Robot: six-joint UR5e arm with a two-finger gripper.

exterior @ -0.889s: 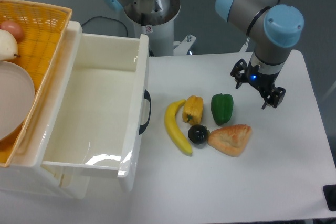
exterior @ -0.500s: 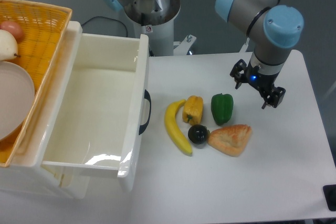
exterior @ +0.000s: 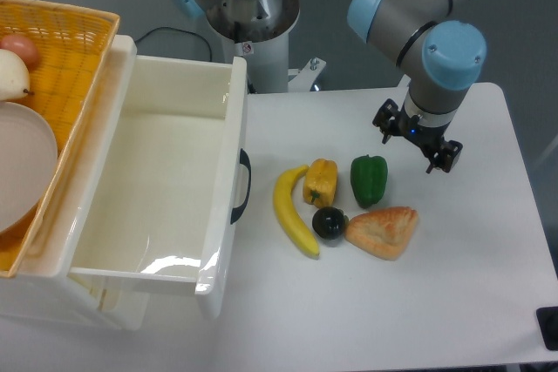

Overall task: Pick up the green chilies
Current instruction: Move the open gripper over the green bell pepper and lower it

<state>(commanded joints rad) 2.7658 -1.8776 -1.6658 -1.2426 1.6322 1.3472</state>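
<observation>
The green chilies (exterior: 369,179) are a single glossy dark-green bell pepper lying on the white table (exterior: 488,250), right of the yellow pepper (exterior: 321,182) and above the bread wedge (exterior: 382,231). My gripper (exterior: 415,140) hangs open and empty above the table, just up and to the right of the green pepper, its two dark fingers spread apart. It does not touch the pepper.
A banana (exterior: 293,213) lies left of the yellow pepper and a small dark round fruit (exterior: 330,223) sits below it. A white open bin (exterior: 170,180) stands at left, with an orange basket (exterior: 61,50) holding a plate beyond it.
My gripper and wrist have shifted a little to the left and up, closer to the green pepper. The objects on the table have not moved.
</observation>
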